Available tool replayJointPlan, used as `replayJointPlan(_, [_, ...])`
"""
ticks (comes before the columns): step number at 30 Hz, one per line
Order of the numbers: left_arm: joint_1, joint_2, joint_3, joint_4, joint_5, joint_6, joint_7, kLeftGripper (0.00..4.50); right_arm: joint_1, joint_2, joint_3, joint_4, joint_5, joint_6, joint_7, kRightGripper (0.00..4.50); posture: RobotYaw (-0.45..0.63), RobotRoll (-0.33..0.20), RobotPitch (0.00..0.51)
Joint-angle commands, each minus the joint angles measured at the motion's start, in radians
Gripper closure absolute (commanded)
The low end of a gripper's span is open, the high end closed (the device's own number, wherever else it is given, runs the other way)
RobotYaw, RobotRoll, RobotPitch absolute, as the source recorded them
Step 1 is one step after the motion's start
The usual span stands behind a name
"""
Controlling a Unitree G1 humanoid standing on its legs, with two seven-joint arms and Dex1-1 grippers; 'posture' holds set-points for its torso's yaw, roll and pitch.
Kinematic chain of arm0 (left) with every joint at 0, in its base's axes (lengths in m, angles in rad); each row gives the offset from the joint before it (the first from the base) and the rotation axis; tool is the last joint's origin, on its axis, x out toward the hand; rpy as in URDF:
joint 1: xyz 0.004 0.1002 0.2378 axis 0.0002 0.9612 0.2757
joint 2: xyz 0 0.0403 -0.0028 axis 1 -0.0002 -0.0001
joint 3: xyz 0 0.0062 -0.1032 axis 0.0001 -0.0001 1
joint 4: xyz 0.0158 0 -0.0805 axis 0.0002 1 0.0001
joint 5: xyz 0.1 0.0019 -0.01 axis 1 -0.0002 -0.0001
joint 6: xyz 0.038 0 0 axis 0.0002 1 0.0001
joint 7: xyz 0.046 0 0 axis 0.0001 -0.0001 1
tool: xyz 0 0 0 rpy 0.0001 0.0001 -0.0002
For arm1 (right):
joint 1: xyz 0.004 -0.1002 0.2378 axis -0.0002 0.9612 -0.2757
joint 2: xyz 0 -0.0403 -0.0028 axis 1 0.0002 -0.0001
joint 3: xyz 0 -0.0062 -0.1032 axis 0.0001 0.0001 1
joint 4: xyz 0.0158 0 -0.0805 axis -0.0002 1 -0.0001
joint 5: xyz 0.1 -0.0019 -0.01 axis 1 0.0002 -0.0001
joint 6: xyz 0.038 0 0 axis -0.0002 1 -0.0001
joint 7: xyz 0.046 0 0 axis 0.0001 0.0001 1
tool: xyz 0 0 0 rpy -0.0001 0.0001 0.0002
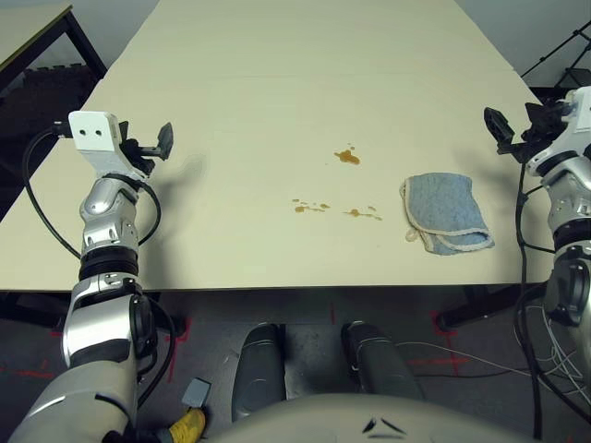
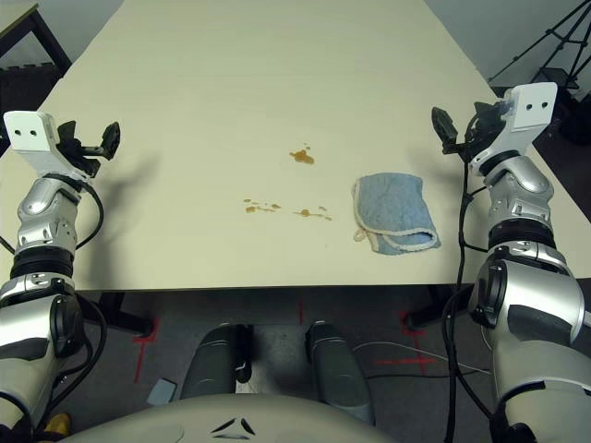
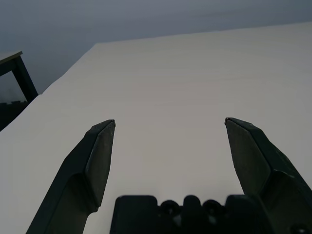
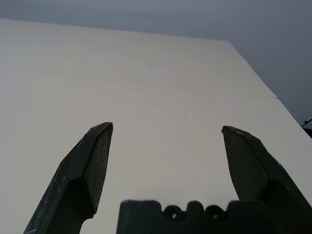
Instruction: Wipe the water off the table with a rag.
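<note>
Bench, one: pale beige top, dark legs, near edge running across the scene.

Rag, one: light blue terry, cream-white stitched edging. Laid folded and rumpled on the near right part of the bench, close to the near edge; a corner and a loop of edging are turned out on its near left side.

Water, amber-brown, in three groups, all left of the rag. Far blotch, the largest, with small drops beside it. Near left streak, broken into drips. Near right streak, nearest to the rag, not touching it. Whether any liquid lies under the rag cannot be told.

Right gripper, one: released, fingers spread wide, nothing held; placed above the bench, right of the rag and somewhat farther off.

Left gripper, one: likewise released and empty, at the left side, well apart from the water.

Risks, as judged: the soft rag may be pinched by one thin layer and slip out if the right gripper is closed too high. If it is dragged in bunched, drops may be smeared rather than absorbed. The small outlying drips may be missed by a short stroke.
</note>
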Motion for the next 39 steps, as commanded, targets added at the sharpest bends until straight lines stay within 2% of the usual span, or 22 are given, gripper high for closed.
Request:
replayJointPlan(1, [-0.013, 0.000, -0.019, 0.028, 0.016, -0.002, -0.021, 0.00, 0.019, -0.018, -0.014, -0.001, 0.010, -0.008, 0.002, 0.05, -0.15, 0.000, 0.125])
replayJointPlan(7, [-0.041, -0.010, -0.038, 0.045, 0.012, -0.002, -0.064, 0.00, 0.042, -0.026, -0.022, -0.021, 0.019, -0.008, 0.004, 0.05, -0.18, 0.000, 0.129])
replayJointPlan(11, [-0.048, -0.019, -0.057, 0.026, -0.012, 0.029, -0.174, 0.00, 0.057, -0.034, -0.024, -0.034, 0.025, -0.007, 0.004, 0.05, -0.19, 0.000, 0.131])
replayJointPlan(17, [0.009, -0.022, -0.110, -0.112, -0.078, 0.153, -0.439, 0.00, 0.075, -0.044, -0.026, -0.045, 0.032, -0.004, 0.001, 0.05, -0.20, 0.000, 0.138])
replayJointPlan(22, [0.095, -0.003, -0.165, -0.326, -0.168, 0.319, -0.673, 0.00, 0.090, -0.053, -0.027, -0.053, 0.035, -0.001, 0.001, 0.05, -0.21, 0.000, 0.146])
replayJointPlan(29, [0.174, 0.060, -0.240, -0.499, -0.207, 0.471, -0.857, 0.00, 0.100, -0.061, -0.028, -0.070, 0.040, 0.025, 0.011, 0.05, -0.21, 0.000, 0.150])
replayJointPlan(33, [0.180, 0.070, -0.252, -0.516, -0.197, 0.478, -0.883, 0.00, 0.106, -0.099, -0.023, -0.112, 0.061, 0.141, 0.084, 0.05, -0.22, 0.000, 0.149])
replayJointPlan(39, [0.192, 0.074, -0.255, -0.527, -0.191, 0.469, -0.895, 0.00, 0.199, -0.222, 0.079, -0.381, 0.098, 0.594, 0.350, 0.05, -0.22, 0.000, 0.147])
